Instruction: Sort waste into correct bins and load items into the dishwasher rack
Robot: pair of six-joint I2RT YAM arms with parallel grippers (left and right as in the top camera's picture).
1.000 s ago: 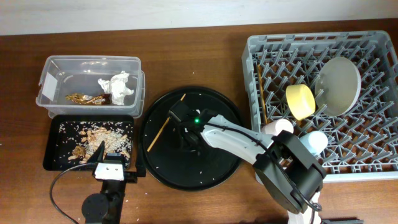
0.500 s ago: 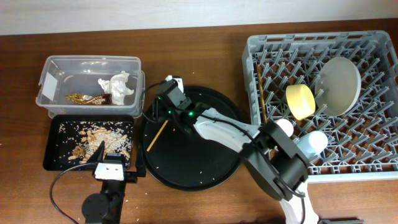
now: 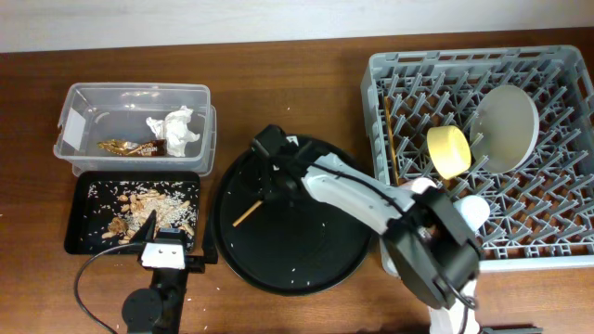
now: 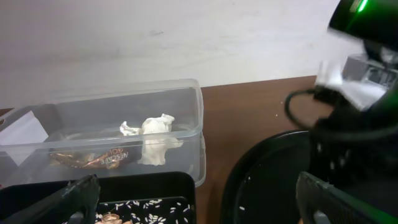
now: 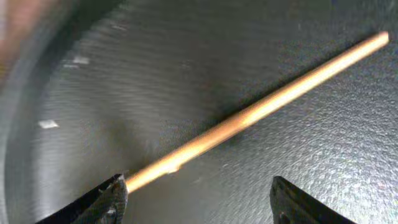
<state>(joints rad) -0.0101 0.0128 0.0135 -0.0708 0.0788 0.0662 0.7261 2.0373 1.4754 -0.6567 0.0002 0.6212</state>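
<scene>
A wooden chopstick (image 3: 245, 215) lies on the large round black tray (image 3: 306, 260). In the right wrist view the chopstick (image 5: 261, 109) runs diagonally just ahead of my open right gripper (image 5: 199, 205), its near end by the left finger (image 5: 112, 199). From overhead the right gripper (image 3: 271, 176) hangs over the chopstick's upper part. My left gripper (image 3: 167, 249) is open and empty at the shallow black tray (image 3: 79, 243) of tan scraps (image 3: 139, 209). The clear tub (image 3: 83, 97) holds white tissue (image 3: 176, 130) and a gold wrapper (image 3: 125, 147).
The grey rack (image 3: 380, 74) at the right holds a pale plate (image 3: 506, 125), a yellow bowl (image 3: 447, 150), a second chopstick (image 3: 393, 139) and two pale cups (image 3: 469, 211) partly hidden by my right arm. Rice grains dot the round tray.
My right gripper swung to the round tray's upper left edge, then came back down over the chopstick. The chopstick has shifted a little and its upper part is now hidden. The left arm stayed still.
</scene>
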